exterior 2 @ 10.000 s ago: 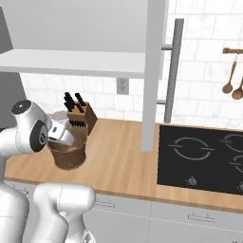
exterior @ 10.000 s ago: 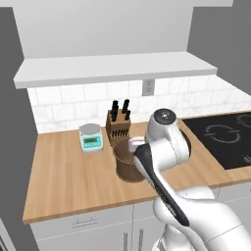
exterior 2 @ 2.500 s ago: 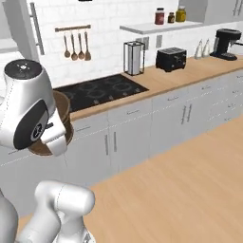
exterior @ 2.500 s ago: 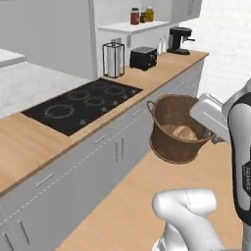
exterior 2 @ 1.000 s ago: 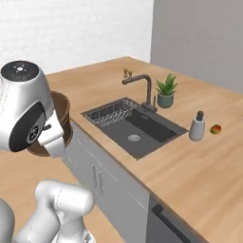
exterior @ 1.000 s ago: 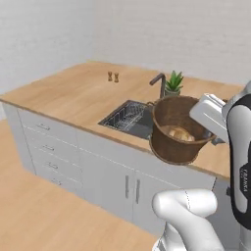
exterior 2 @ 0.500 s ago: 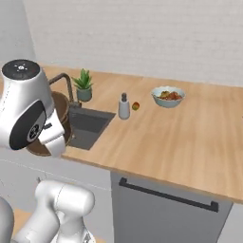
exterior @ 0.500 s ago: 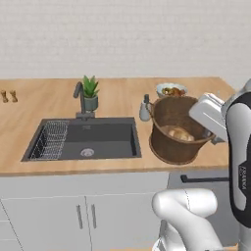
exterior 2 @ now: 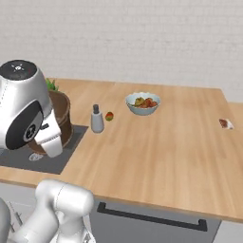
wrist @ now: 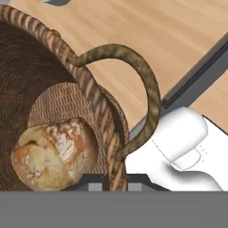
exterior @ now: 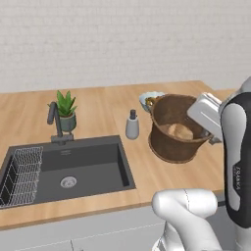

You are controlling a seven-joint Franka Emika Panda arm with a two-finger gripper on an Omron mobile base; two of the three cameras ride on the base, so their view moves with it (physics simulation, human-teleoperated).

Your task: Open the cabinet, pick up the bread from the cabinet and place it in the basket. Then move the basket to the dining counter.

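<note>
We carry the basket [exterior: 175, 128] off the surface above the dining counter [exterior: 103, 112], our gripper [wrist: 115, 180] pinched on its woven rim beside a loop handle [wrist: 138, 93]. The bread [wrist: 54, 152] lies on the basket's bottom. Below it runs the counter's front edge; to its left sits the black sink [exterior: 63, 169] with its tap [exterior: 55, 122]. Farther back stand a soap dispenser [exterior: 132, 124], a potted plant [exterior: 65, 110] and a bowl of fruit [exterior 2: 143, 103] before the white brick wall [exterior 2: 142, 42].
</note>
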